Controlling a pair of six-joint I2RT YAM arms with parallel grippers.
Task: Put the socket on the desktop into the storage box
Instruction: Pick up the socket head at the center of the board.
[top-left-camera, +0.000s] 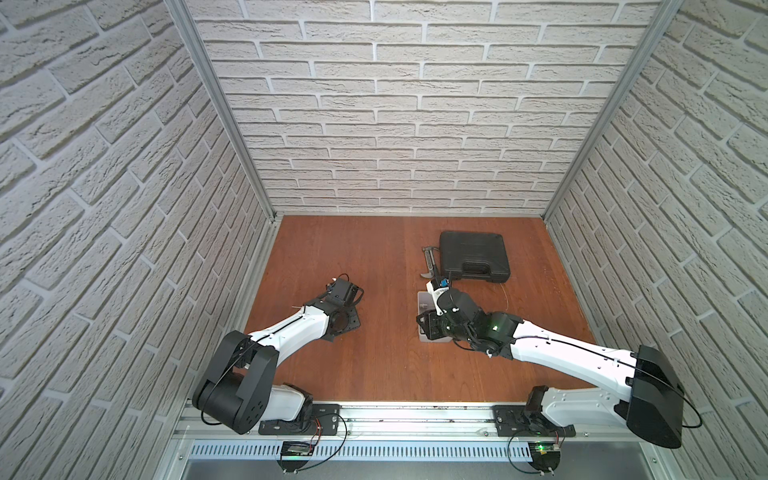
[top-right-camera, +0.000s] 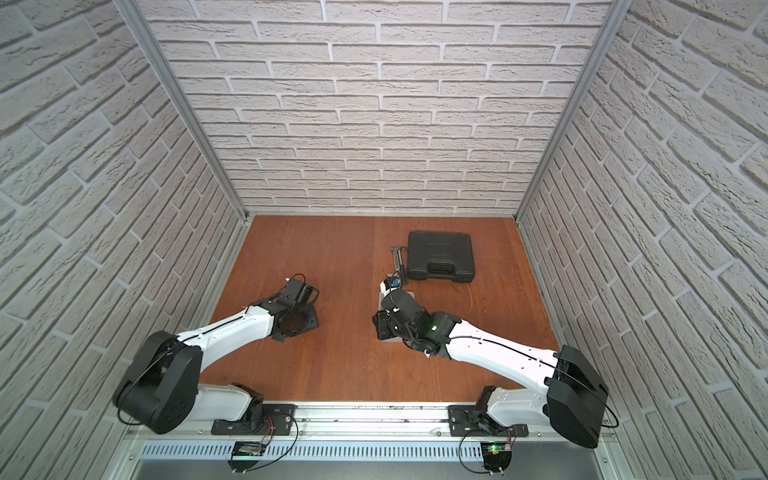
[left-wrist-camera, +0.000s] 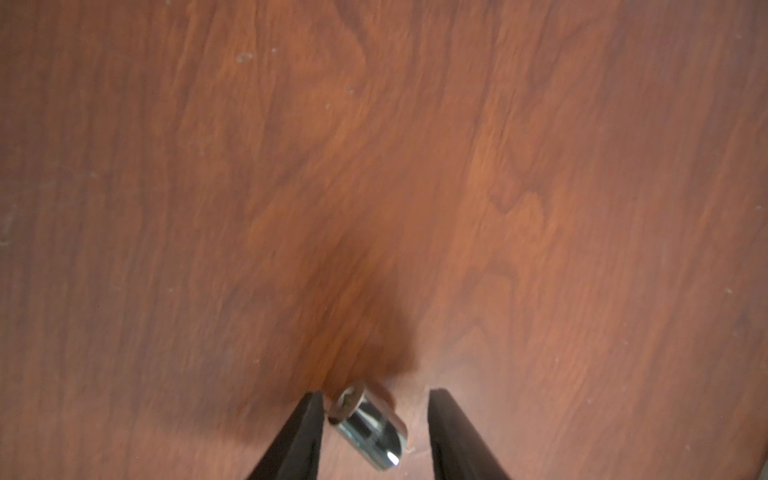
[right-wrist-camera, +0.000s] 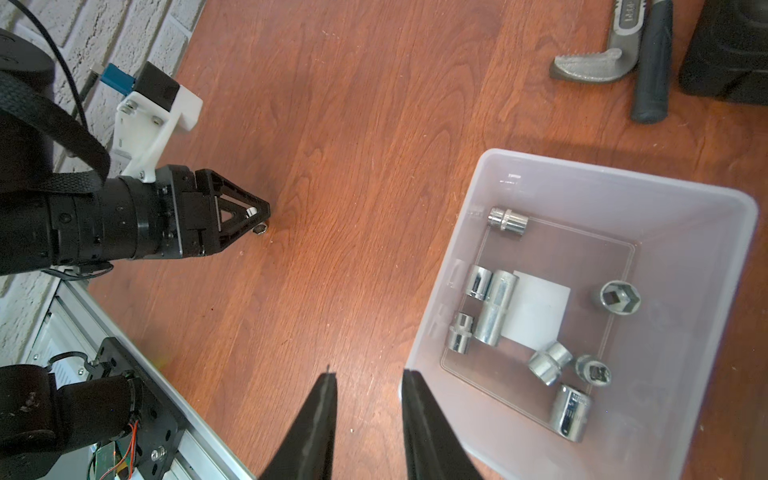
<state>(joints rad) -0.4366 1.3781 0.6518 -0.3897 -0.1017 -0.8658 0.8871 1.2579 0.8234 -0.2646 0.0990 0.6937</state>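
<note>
The socket (left-wrist-camera: 368, 422) lies sideways on desk (left-wrist-camera: 415, 166), between parted jaws of left tool (left-wrist-camera: 375, 395); long axis skewed across the gap. Farther off, right tool (right-wrist-camera: 369, 374): jaws apart, empty

A glossy, mirror-bright metal socket (left-wrist-camera: 368, 424) was seen on the smooth wood-grain desktop (left-wrist-camera: 374, 166). The storage box (right-wrist-camera: 623, 208) was shown in frosted translucent plastic, and the tool case (top-left-camera: 473, 255), right of centre in a top view, in matt black plastic.

Open desktop (right-wrist-camera: 332, 124) runs between my left gripper (left-wrist-camera: 376, 395) and the storage box (right-wrist-camera: 449, 291). My right arm (top-left-camera: 561, 349) hangs over the box in both top views. A wrench (right-wrist-camera: 648, 62) and a black case (top-left-camera: 473, 255) stand just beyond it.
</note>
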